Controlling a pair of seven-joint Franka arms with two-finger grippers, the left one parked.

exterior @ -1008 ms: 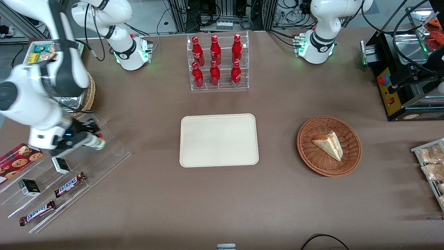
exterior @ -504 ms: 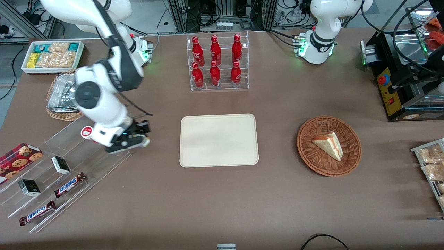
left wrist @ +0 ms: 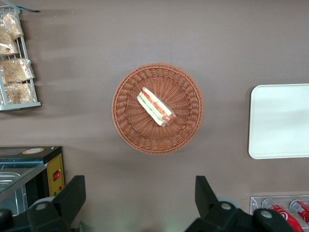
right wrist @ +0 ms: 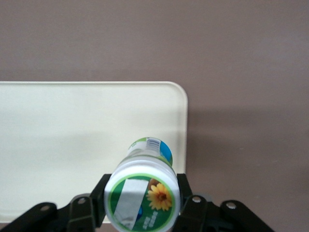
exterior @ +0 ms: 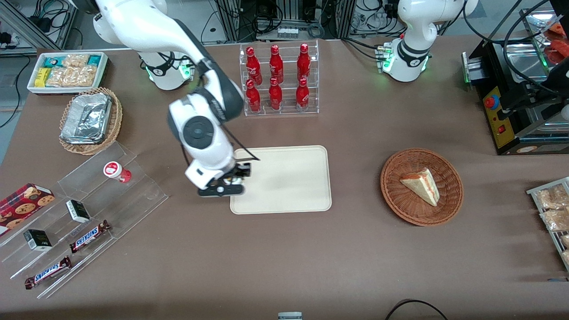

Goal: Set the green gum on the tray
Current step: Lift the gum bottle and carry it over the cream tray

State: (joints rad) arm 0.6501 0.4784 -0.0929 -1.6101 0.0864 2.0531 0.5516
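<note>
Right wrist view gave me what I needed: the gripper (right wrist: 142, 205) was clamped on the green gum (right wrist: 143, 193), fingers pressed on either side of the bottle just under its flower-printed lid, and the bottle hung above the tray (right wrist: 58, 145) close to one rounded corner. To finish the step well, I judged I should carry the bottle further in over the bare middle of the tray before lowering, since setting it down this near the rim (right wrist: 185, 125) risked a tilt or a roll off the edge; then descend straight, keep it upright, and let go only once the base was seated. From the front view I could see the gripper (exterior: 231, 180) at the tray (exterior: 289, 178) edge nearest the working arm's end of the table, but the bottle itself was probably hidden under the wrist there. That view alone showed the red-lidded bottle (exterior: 114, 170) on the clear acrylic rack (exterior: 133, 195).
</note>
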